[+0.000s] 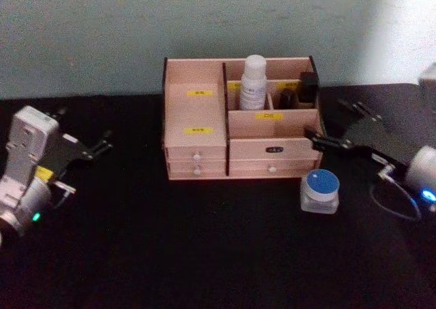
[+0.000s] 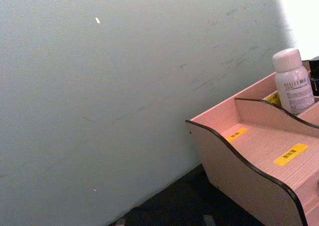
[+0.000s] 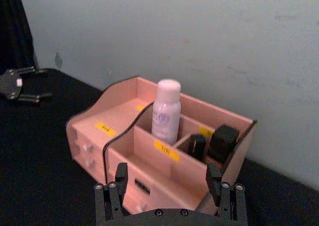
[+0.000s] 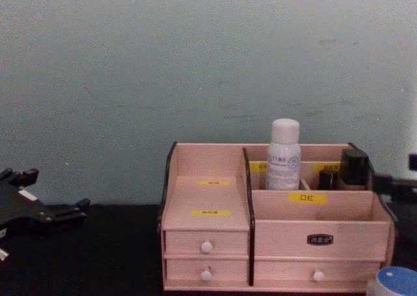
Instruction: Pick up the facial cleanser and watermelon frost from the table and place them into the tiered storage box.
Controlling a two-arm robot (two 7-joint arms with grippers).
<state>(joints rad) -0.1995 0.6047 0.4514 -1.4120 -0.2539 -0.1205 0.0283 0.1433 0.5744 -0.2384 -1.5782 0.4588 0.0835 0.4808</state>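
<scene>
The tiered storage box stands at the back middle of the black table. A white bottle with a pale cap stands upright in its back middle compartment. A clear jar with a blue lid sits on the table before the box's right front corner. I cannot tell which one is the facial cleanser and which the watermelon frost. My right gripper hovers open and empty by the box's right end, above and behind the jar. My left gripper waits open, left of the box.
Two dark, upright items fill the box's back right compartment. The stepped left compartments hold nothing. A pale wall rises close behind the box. Bare black tabletop stretches in front.
</scene>
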